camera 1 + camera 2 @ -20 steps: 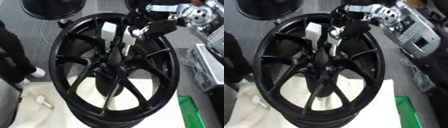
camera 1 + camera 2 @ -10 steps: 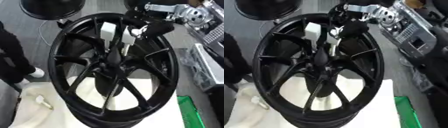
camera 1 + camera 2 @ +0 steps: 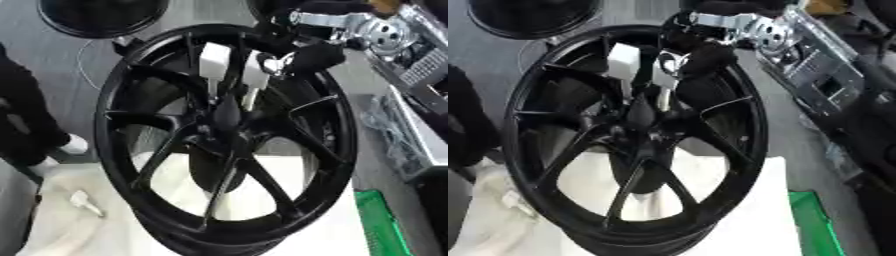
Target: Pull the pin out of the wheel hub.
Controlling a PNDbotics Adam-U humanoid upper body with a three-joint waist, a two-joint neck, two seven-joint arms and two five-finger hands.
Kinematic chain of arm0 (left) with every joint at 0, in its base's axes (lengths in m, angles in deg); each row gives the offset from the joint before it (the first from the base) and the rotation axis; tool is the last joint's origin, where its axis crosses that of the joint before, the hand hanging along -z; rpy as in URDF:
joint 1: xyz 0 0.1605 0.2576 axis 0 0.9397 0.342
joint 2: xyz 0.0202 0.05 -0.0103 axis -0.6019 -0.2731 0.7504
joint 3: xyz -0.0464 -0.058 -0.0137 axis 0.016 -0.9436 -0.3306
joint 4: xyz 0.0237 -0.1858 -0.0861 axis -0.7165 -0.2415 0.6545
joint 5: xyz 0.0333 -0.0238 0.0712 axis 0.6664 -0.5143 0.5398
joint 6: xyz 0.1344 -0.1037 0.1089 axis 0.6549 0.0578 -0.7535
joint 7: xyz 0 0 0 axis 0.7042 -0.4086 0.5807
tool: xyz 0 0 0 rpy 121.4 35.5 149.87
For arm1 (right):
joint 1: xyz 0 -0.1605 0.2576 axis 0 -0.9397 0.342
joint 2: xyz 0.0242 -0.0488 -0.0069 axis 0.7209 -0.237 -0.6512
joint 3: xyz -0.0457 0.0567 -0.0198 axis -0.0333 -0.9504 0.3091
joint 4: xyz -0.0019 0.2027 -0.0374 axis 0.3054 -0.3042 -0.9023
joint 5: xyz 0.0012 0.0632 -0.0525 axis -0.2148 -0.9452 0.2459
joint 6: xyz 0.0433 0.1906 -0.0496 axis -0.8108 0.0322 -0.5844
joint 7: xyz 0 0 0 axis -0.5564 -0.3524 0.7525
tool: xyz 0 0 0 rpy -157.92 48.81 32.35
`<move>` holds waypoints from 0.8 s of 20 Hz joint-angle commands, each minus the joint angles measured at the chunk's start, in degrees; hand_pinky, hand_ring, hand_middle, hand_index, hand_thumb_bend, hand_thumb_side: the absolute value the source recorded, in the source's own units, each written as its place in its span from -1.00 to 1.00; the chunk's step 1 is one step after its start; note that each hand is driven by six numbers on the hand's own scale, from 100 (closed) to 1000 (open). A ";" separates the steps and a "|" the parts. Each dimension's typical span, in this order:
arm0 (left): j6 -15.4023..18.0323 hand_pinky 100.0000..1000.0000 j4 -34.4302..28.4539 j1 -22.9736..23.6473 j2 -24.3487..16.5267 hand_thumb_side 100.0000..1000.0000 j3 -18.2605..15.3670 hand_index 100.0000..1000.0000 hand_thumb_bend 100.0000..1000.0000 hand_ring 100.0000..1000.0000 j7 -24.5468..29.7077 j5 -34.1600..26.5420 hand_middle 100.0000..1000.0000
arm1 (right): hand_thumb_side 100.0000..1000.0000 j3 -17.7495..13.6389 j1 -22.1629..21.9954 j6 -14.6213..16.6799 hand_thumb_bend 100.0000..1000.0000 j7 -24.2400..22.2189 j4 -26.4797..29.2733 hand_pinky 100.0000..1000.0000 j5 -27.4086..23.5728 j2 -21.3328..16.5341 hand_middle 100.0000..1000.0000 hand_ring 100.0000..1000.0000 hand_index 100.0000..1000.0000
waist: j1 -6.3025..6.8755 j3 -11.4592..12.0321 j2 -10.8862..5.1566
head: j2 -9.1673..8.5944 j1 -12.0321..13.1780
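- While the wheel (image 3: 229,145) stood tilted on a white cloth (image 3: 61,220), a person's dark leg and white shoe (image 3: 72,145) showed at the far left, touching nothing of the task.
- Low on the left of that cloth lay a small white piece (image 3: 85,202), well apart from the wheel.
- A second dark round thing (image 3: 101,17), only partly in view, sat at the upper left behind the wheel.
- At the middle, black spokes ran from the rim into the hub (image 3: 226,117).
- Just above the hub, two white-headed pins pointed down beside each other toward the centre.
- From each white head a slim pale shank ran down toward the hub; whether either was clear of its hole could not be told.
- The right hand's dark fingers were at the white head of the right pin.
- Up and to the right, the hand's dark palm and silver wrist (image 3: 350,25) crossed over the wheel's upper rim.
- A grey metal frame (image 3: 824,75) stood right of the wheel.
- A green crate (image 3: 381,225) showed at the lower right, beside the cloth.
- No left hand showed in either view.
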 commanded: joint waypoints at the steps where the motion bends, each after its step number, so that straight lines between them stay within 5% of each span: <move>1: 0.01 0.08 -1.08 -0.75 -0.97 0.44 -0.03 0.42 -1.00 0.24 0.28 0.18 0.33 | -0.26 -0.75 0.77 -0.20 -1.00 -0.67 -0.28 0.85 -0.86 -0.72 0.76 0.79 0.86 | 0.32 0.12 -0.72 | -0.55 -0.21; 16: -0.04 0.08 -1.11 -1.02 -0.79 0.44 0.25 0.41 -1.00 0.23 0.77 -0.03 0.32 | -0.21 -1.01 0.05 0.31 -1.00 -0.24 -1.01 0.84 -1.23 -1.19 0.73 0.79 0.86 | 0.33 0.53 -0.37 | -1.09 -0.85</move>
